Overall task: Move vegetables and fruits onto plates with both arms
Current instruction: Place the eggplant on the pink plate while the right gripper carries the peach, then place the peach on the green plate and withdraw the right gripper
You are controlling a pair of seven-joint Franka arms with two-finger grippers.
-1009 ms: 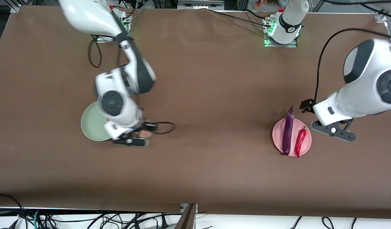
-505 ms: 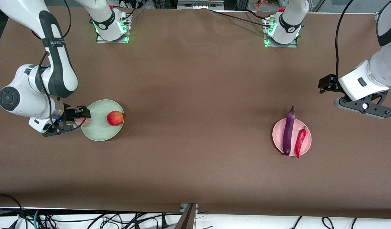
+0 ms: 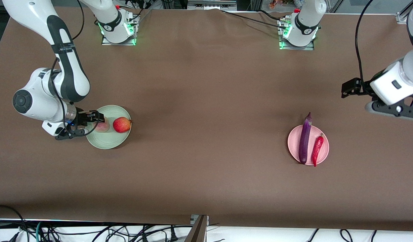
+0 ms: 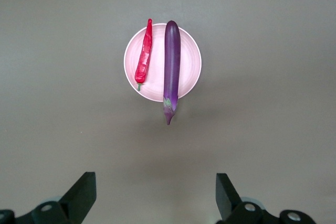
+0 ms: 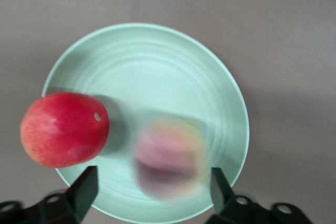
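The pale mint green plate (image 3: pixel 107 143) lies toward the right arm's end of the table. The round red fruit (image 3: pixel 121 124) rests on it. The pink-and-yellowish peach (image 3: pixel 102 127) is beside the red fruit, on or just over the plate. My right gripper (image 3: pixel 96 117) is open over the plate. In the right wrist view the peach (image 5: pixel 169 157) is blurred between the spread fingers of the right gripper (image 5: pixel 153 184), free of them. The red fruit (image 5: pixel 64 128) sits on the plate (image 5: pixel 147 66). The purple eggplant (image 3: pixel 304 139) and red chili (image 3: pixel 317 149) lie on the pink plate (image 3: pixel 293 144). My left gripper (image 3: pixel 350 88) is open and empty in the air.
The left wrist view looks down on the pink plate (image 4: pixel 190 64) with the eggplant (image 4: pixel 171 61) and chili (image 4: pixel 144 56), past the open left gripper (image 4: pixel 156 190). The eggplant's stem end overhangs the plate's rim. Brown table cloth lies all around both plates.
My right gripper moved from the green plate's edge to over the plate and opened, letting go of the peach. My left arm rose away from the pink plate and drifted slightly.
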